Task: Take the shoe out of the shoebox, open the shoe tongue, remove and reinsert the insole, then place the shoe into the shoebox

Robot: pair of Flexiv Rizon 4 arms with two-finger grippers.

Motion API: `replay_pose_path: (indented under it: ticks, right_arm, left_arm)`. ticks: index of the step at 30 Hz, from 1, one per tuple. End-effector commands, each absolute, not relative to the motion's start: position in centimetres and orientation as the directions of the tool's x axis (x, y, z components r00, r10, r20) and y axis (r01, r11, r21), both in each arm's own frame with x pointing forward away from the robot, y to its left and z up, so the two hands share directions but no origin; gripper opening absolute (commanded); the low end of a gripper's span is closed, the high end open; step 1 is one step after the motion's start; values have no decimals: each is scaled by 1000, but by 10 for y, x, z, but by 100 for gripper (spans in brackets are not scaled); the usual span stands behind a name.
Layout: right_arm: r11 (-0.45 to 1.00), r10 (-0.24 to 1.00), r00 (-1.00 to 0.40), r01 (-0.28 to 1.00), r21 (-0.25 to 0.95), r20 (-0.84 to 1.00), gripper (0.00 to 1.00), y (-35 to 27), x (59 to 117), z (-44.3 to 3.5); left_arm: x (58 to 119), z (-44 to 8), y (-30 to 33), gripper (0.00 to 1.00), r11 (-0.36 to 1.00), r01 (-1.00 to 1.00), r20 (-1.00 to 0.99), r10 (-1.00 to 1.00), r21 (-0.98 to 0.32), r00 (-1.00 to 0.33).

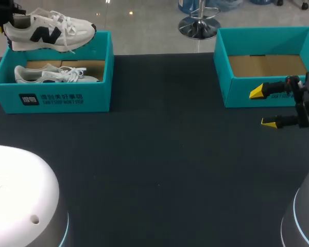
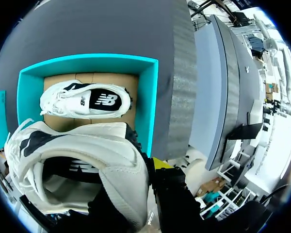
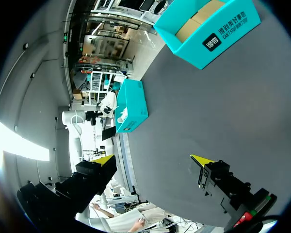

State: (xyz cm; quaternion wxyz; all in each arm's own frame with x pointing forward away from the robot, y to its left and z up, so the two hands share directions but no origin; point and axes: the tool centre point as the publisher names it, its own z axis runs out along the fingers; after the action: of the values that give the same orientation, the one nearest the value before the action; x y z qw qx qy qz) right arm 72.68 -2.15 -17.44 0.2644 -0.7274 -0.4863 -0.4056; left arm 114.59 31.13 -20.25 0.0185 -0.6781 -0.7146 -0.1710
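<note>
Shoe (image 1: 49,31) hangs just above the left shoebox (image 1: 67,99), heel pinched in my left gripper (image 1: 4,23) (its twin (image 1: 56,75) lies inside). Right gripper (image 1: 262,108) spread wide, beside the other shoebox (image 1: 237,91).

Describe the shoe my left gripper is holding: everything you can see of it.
The shoe is a white lace-up sneaker with a dark side logo, white laces and a dark toe tip; the upper looks like mesh and suede. It is held roughly level over the back of the left shoebox, toe toward my right. The left gripper clamps its heel; nothing else seems to touch it. A second shoe lies in the box below.
</note>
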Motion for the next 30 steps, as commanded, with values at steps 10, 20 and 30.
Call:
replay_pose_path:
  ticks: [10,20,30]
  right_arm:
    - [-390,495,200,921,10,846,100,-21,726,-174]
    - [-390,495,200,921,10,846,100,-21,726,-174]
    - [-390,495,200,921,10,846,100,-21,726,-174]
  left_arm:
    - [1165,-221,314,0,-74,970,260,966,232,12]
    - [1181,-246,323,0,-104,975,260,964,196,51]
    - [1202,-270,324,0,-99,977,225,973,189,55]
